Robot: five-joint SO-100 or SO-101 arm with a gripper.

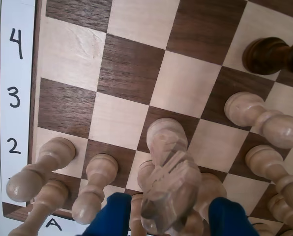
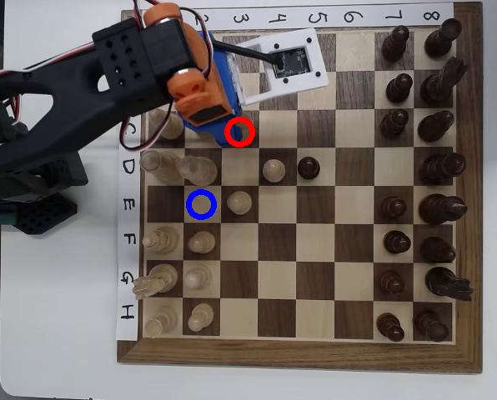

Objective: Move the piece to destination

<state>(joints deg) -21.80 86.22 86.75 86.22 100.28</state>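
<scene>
- The blue fingers (image 1: 168,216) pinch the pale knight (image 1: 168,177) near the red ring (image 2: 240,132).
- The blue-ringed square (image 2: 202,204) (2 rows over) sits empty; carrying and placing remain.

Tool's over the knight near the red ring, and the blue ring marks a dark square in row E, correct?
Not quite: in the overhead view the blue ring marks a light square, not a dark one. The rest holds: it is in row E, and the tool is at the knight by the red ring.
</scene>
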